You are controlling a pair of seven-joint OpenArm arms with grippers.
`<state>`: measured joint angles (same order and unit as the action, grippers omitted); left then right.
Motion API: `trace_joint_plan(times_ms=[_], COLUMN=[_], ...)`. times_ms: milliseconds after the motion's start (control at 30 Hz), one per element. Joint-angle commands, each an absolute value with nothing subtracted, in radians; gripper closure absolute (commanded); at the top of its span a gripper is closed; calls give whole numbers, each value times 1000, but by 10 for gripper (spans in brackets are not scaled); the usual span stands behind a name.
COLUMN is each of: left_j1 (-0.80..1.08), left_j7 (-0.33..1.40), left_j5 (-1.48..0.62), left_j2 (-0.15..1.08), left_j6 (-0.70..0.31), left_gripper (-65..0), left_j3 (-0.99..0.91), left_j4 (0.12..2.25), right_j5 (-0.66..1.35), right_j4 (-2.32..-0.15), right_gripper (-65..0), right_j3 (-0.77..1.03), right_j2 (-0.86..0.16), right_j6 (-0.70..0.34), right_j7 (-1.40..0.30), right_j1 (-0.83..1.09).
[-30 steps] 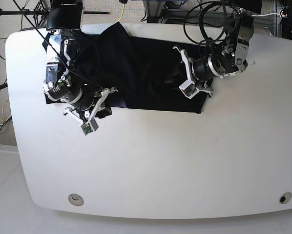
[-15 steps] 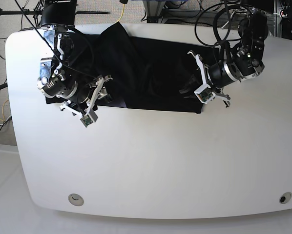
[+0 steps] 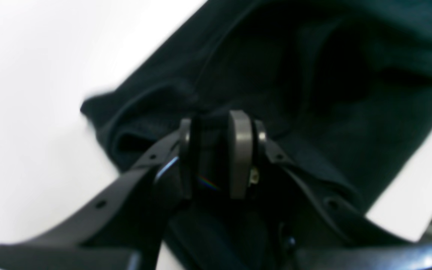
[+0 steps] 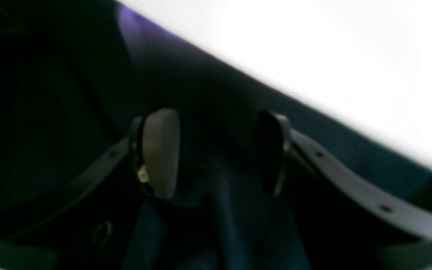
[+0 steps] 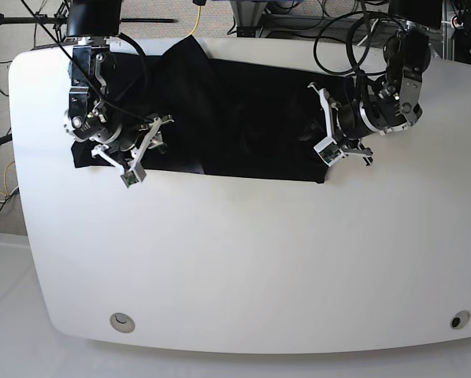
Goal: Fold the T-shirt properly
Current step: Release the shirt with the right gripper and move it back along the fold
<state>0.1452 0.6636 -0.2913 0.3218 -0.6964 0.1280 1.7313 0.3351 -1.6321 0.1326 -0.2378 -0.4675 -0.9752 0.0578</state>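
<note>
- While both arms reach in from its far edge, the white counter (image 5: pixel 243 260) carries the shirt on its far half, and we see its near half bare apart from two small round fittings (image 5: pixel 123 321) at the front corners.
- The shirt (image 5: pixel 251 126) lies spread dark side up across the back of the counter, with a straight near hem and a bunched fold at its far edge; in the right wrist view we catch a sliver of purple (image 4: pixel 133 22) at the cloth's border.
- The right jaws (image 5: pixel 145 150), on the base view's left, sit low over the shirt's near left corner; in their own camera we see the pads (image 4: pixel 161 152) standing well apart with dark cloth rising between them, though we cannot tell whether they have hold of it.
- The left jaws (image 5: pixel 328 130), on the base view's right, press at the shirt's right edge; their wrist view shows the pads (image 3: pixel 240 153) drawn nearly together, pinching a ridge of the black cloth beside a sleeve-like fold (image 3: pixel 126 123).
</note>
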Motion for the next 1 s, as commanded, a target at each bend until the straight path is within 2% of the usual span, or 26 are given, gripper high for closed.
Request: trace_joint_plan(times_ms=[0, 233, 700, 967], left_j1=[131, 133, 124, 127], left_j7=[648, 636, 654, 654], left_j5=[-307, -304, -278, -275], left_j2=[325, 326, 312, 315], left_j6=[-698, -698, -694, -694], left_gripper=[-108, -85, -92, -92], left_j3=[120, 117, 131, 130], left_j4=[1716, 1700, 1658, 1756], right_j5=[328, 314, 315, 349], right_j4=[-1637, -1694, -1728, -1802], right_gripper=[-335, -376, -362, -362], right_j3=[211, 331, 237, 239], right_j2=[-248, -228, -183, -179], right_j6=[-464, -463, -456, -455], right_j7=[-960, -987, -1009, -1009], right_j1=[78, 134, 177, 179])
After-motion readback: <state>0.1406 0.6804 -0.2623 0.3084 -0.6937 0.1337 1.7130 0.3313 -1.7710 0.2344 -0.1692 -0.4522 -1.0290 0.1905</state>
